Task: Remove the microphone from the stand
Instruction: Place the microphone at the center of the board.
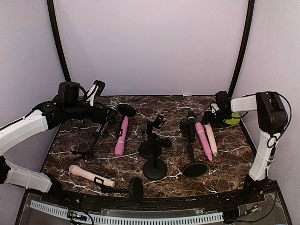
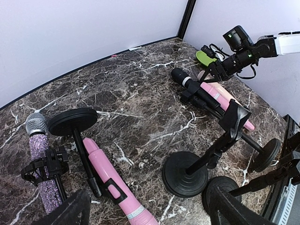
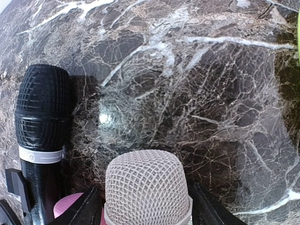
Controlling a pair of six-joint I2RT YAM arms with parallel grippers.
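Cream microphone (image 3: 145,173) flat on marble table (image 3: 201,93), off any stand, just beside pink microphone (image 1: 203,140). Mesh head between right gripper (image 3: 144,191) fingers (image 3: 79,213), close on both sides; clamped or just clear, cannot tell. Just left: black microphone (image 3: 42,117), clipped in stand (image 1: 194,168) lying on its side. Left gripper (image 2: 150,206) spread wide, empty, near glitter microphone (image 2: 40,159) in its clip.
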